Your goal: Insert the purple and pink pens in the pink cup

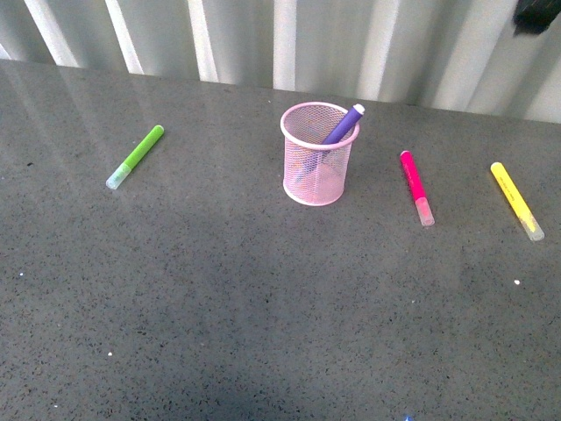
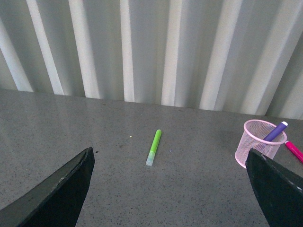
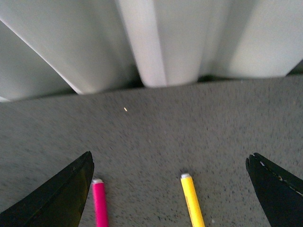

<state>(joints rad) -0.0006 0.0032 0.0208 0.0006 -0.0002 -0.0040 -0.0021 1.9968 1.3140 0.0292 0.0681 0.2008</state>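
Now the right gripper (image 3: 169, 156) hangs with its fingers spread wide and nothing between them, looking down the table toward the ribbed wall (image 3: 151, 42), and just below it lie the ends of the pink pen (image 3: 100, 203) and the yellow marker (image 3: 191, 201), side by side but apart. The left gripper (image 2: 169, 150) is likewise wide apart and empty, with the green marker (image 2: 154, 146) out ahead of it. In the front view the pink cup (image 1: 307, 180) stands upright mid-table and the purple pen (image 1: 344, 124) is already in, leaning against the rim. So it looks like half the job is done and the pink pen (image 1: 415, 186) is the step in hand: it lies flat to the right of the cup, between it and the yellow marker (image 1: 515, 200). The next move should be the right arm's: drop over the pink barrel, not the yellow, close across it, lift and tip it upright over the cup's mouth beside the purple one.
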